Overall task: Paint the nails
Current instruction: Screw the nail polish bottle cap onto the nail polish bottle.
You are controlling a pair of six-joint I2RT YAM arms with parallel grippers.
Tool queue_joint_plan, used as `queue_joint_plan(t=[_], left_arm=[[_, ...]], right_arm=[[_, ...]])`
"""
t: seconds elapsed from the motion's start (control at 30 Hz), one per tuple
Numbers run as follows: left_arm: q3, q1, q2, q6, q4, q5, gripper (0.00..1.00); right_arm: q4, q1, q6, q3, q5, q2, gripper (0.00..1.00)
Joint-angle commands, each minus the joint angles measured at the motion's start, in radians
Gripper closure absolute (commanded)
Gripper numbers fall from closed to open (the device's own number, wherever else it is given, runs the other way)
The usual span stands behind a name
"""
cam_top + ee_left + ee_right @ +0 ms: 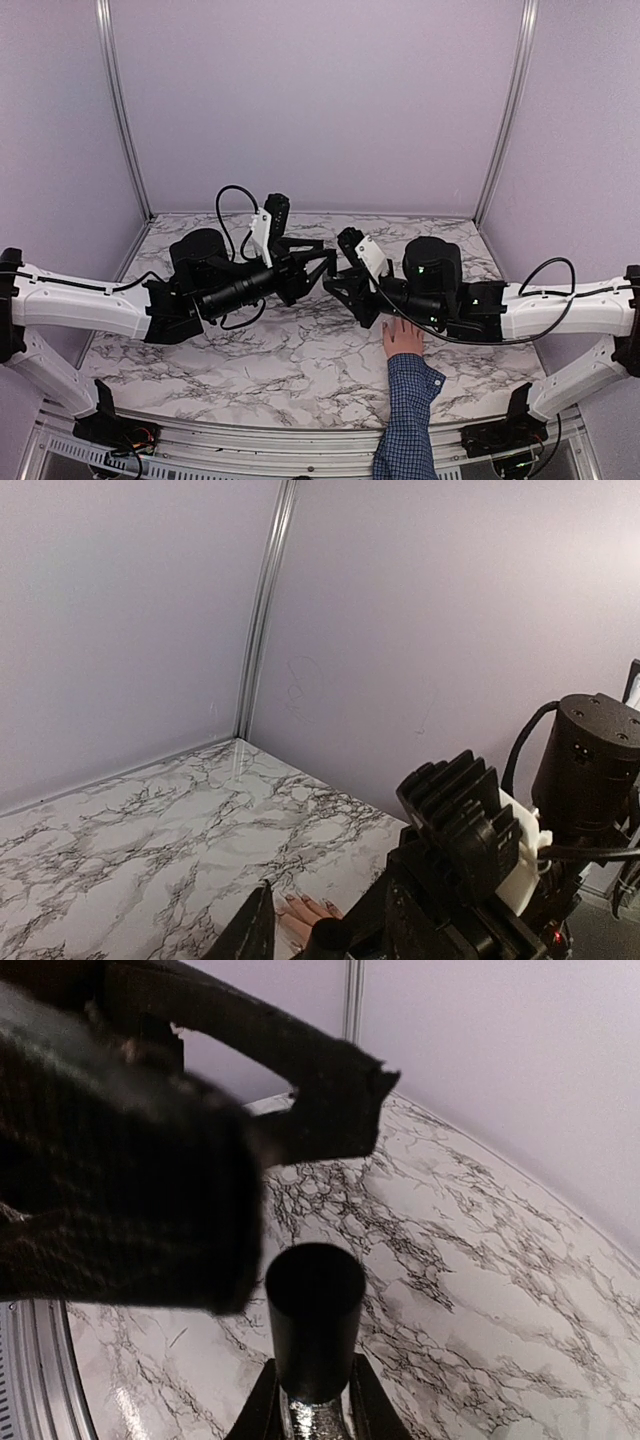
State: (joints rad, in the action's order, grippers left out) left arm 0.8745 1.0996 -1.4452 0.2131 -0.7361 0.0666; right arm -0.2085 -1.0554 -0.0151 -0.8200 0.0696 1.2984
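Gripping a small dark-capped bottle [314,1305] upright just under its cap with the right gripper [314,1408], jaws pinched tight on it above the marble table [250,360]. Facing it from the opposite side with the left gripper [322,262], a dark blur just over the cap in the right wrist view, jaws partly open. Lying flat near the middle of the table: a pale hand [402,340] in a blue checked sleeve [410,400], nails [330,907] on the marble, fingertips hidden under the right arm from above.
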Motion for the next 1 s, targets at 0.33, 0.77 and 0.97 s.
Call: queue_joint_plan(t=[0.33, 0.77, 0.97], left_arm=[[0.130, 0.025, -0.099, -0.016, 0.131, 0.163, 0.66], [0.126, 0.024, -0.091, -0.023, 0.185, 0.127, 0.49], [0.124, 0.025, -0.086, -0.036, 0.186, 0.142, 0.59]], right_arm=[[-0.007, 0.003, -0.023, -0.046, 0.048, 0.014, 1.00], [0.006, 0.003, -0.007, -0.053, 0.059, 0.002, 1.00], [0.011, 0.003, -0.003, -0.056, 0.056, 0.002, 1.00]])
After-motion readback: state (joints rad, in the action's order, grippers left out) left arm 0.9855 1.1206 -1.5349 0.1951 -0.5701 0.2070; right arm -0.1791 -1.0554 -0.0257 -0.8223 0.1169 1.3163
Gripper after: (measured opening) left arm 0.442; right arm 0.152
